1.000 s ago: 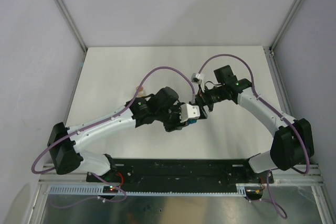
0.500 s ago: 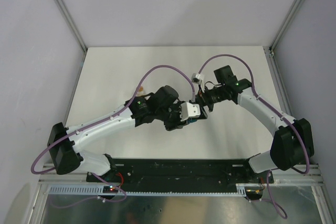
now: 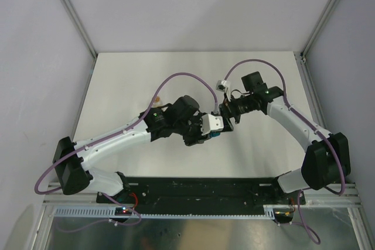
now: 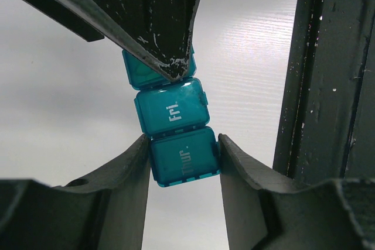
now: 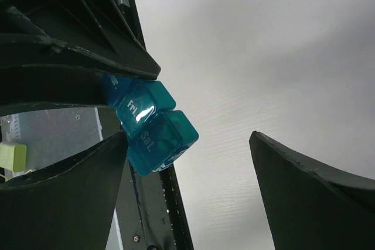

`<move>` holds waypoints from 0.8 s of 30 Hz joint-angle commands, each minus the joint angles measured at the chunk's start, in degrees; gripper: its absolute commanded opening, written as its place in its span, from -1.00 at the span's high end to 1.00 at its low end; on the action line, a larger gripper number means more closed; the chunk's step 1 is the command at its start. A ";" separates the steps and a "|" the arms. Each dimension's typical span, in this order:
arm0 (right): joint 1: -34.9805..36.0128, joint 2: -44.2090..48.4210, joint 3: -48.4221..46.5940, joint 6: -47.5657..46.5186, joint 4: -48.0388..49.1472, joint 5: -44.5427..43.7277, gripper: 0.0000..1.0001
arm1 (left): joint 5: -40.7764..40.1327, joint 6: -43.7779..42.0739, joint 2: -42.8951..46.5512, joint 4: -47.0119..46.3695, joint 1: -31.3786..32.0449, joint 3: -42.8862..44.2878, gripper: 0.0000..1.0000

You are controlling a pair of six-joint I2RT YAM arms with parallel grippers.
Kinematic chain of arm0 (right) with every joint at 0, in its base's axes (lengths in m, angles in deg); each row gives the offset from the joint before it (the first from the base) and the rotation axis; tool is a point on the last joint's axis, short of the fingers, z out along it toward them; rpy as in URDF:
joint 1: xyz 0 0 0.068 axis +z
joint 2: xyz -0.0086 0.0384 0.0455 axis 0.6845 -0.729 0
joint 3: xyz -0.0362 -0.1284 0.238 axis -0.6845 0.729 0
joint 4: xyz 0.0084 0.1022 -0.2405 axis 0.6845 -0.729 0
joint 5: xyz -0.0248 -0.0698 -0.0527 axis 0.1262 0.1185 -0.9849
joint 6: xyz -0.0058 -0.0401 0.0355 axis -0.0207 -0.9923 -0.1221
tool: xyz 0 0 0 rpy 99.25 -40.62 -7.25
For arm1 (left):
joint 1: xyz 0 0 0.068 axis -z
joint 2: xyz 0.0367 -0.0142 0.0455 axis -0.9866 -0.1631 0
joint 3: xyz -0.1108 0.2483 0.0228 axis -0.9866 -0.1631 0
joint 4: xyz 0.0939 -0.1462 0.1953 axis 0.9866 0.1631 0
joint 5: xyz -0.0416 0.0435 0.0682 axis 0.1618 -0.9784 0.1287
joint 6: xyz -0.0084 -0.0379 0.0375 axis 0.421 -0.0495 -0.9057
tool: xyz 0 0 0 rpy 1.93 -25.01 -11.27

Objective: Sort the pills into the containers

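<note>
The containers are one teal strip of three joined compartments (image 4: pixel 173 109) with lids marked Thur, Fri and Sat, all shut. My left gripper (image 4: pixel 183 140) is shut on the Thur end and holds the strip well above the table near mid-table (image 3: pixel 215 135). My right gripper (image 5: pixel 187 139) is open wide, and the Sat end (image 5: pixel 153 133) lies against its left finger. One right finger's tip (image 4: pixel 170 65) rests on the Sat lid and hides part of it. In the top view the two grippers meet, left (image 3: pixel 210 127) and right (image 3: pixel 225 118). No pills are in view.
A small orange-tan object (image 3: pixel 156 99) peeks out behind the left arm's cable at mid-left. The white tabletop (image 3: pixel 129 80) is walled on three sides. A black rail (image 3: pixel 199 188) runs along the near edge.
The right wrist has shifted very slightly. The left gripper has kept its hold on the strip in nearly the same place.
</note>
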 commanded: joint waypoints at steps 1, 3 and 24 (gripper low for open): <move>-0.56 0.00 -3.24 0.80 -1.38 3.41 -0.82 | 0.95 0.06 1.67 -1.82 -0.27 1.77 1.00; -0.74 -0.68 -3.48 1.17 -1.55 4.21 -0.82 | 0.90 0.11 1.71 -1.96 -0.28 1.74 1.00; -2.89 -6.25 -4.12 0.33 -4.33 11.88 -0.62 | -1.90 1.68 3.94 -5.86 -0.28 -0.01 1.00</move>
